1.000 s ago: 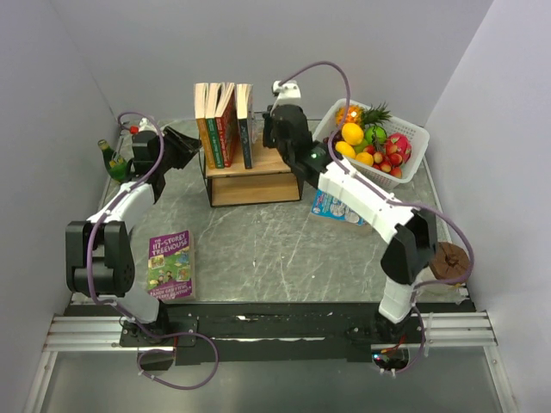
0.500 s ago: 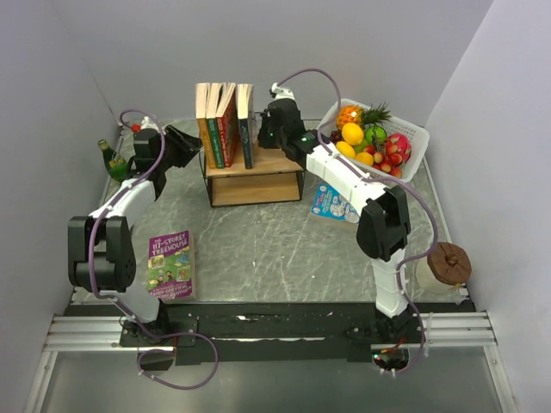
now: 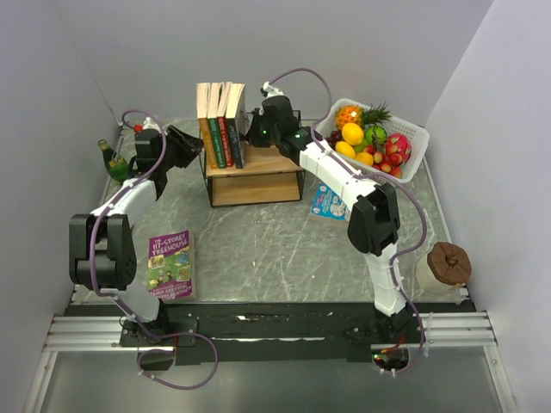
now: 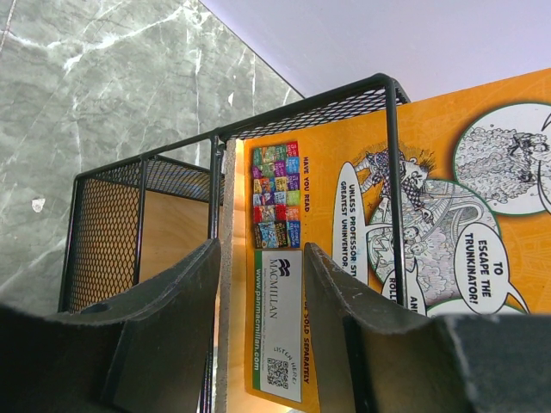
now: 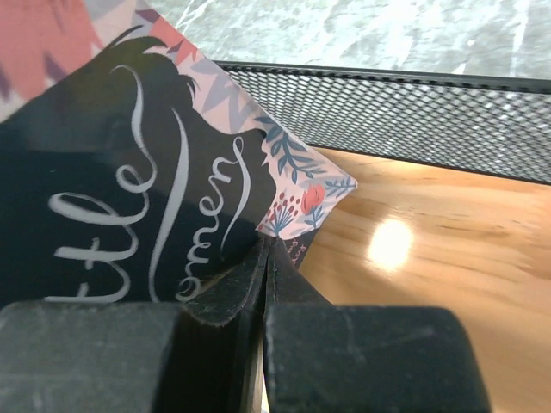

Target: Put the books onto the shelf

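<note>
Shelf top | my right gripper, fingers together, against floral book | my left gripper half-open beside orange book

I see a grey worktop of marble look, smooth. The shelf has light wood boards with a shiny spot and black metal mesh. The orange book cover is smooth printed paper.

1. L arm & R arm: white shells, black joints
2. Purple cables run along both, w/ white connector at R wrist
3. Elbow housings: chunky, rounded, black
4. Fingers: matte black, rough-edged pads
</note>
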Action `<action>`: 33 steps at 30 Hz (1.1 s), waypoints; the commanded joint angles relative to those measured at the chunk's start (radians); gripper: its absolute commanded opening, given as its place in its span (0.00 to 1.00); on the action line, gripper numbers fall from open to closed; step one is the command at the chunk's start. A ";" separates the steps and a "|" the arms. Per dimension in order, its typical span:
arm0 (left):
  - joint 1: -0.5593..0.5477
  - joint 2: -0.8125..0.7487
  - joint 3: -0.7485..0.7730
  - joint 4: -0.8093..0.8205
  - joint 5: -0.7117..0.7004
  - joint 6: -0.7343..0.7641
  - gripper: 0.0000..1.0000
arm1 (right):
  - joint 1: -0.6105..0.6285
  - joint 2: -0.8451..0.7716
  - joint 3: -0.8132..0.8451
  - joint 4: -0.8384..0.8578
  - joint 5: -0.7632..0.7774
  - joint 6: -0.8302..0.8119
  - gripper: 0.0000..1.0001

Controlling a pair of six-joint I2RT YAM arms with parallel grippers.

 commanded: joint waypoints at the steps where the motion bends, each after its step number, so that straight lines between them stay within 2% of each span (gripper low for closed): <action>1: -0.027 -0.009 0.018 0.048 0.057 -0.012 0.50 | 0.014 0.030 0.086 -0.004 -0.057 0.019 0.00; 14: 0.003 -0.089 -0.005 -0.073 -0.129 -0.017 0.50 | 0.005 0.019 0.046 -0.001 -0.033 0.041 0.00; 23: 0.046 -0.150 -0.036 -0.035 -0.167 -0.037 0.50 | -0.016 0.024 0.083 -0.028 0.041 0.047 0.00; 26: 0.051 -0.137 -0.027 -0.045 -0.178 -0.040 0.50 | -0.021 0.038 0.109 -0.045 0.059 0.049 0.00; 31: 0.051 -0.034 0.065 -0.145 -0.146 -0.034 0.49 | -0.030 0.071 0.152 -0.064 0.096 0.053 0.00; 33: 0.051 0.003 0.076 -0.136 -0.126 -0.035 0.49 | -0.035 0.085 0.168 -0.058 0.087 0.053 0.00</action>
